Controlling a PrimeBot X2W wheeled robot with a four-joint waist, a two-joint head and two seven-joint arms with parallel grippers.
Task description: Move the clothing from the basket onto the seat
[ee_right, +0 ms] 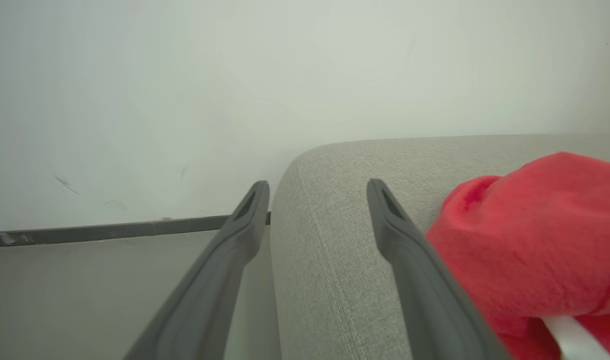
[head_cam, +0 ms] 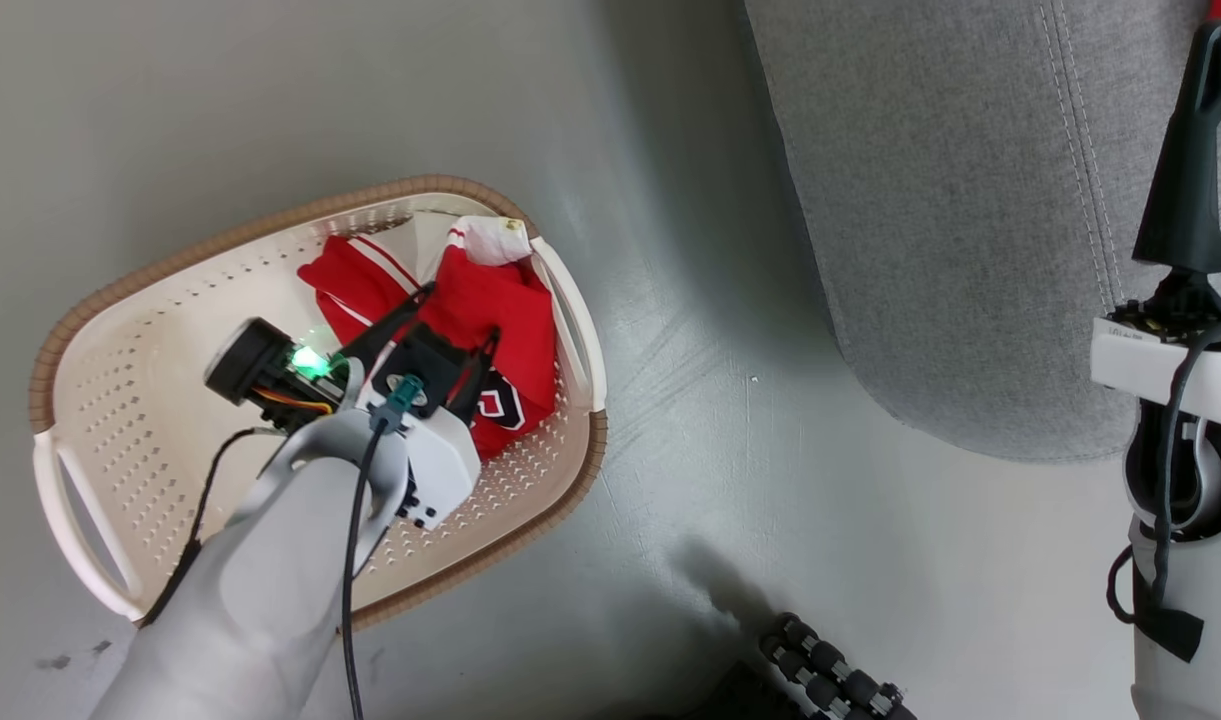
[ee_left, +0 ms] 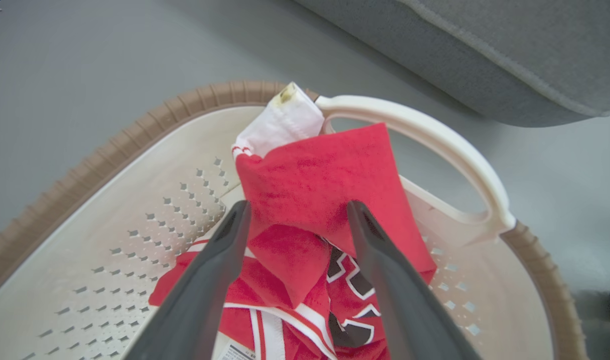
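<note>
The robot's left gripper (head_cam: 460,312), jaws spread wide and holding nothing, hangs inside the basket (head_cam: 150,400) with its two dark fingers (ee_left: 220,260) on either side of a raised fold of the red clothing (ee_left: 314,175), apparently lined up so that closing would pinch the cloth at its highest point. The heap, with white stripes and dark white-edged lettering, is bunched against the basket's handle (ee_left: 434,135) at the end nearest the seat (head_cam: 950,200). One white-trimmed corner is draped up onto the brown rim (ee_left: 135,130), and the rest of the perforated floor lies bare.

The right gripper (ee_right: 318,186), likewise open and empty, is raised over the seat's rounded front corner, just beside another red garment (ee_right: 534,235) that lies on the grey cushion close to that edge. It seems parked there, clear of the working arm.

The basket stands on the pale floor (head_cam: 670,400), near the seat but apart from it. By the look of it, part of the job is done and a grasp in the basket comes next.
</note>
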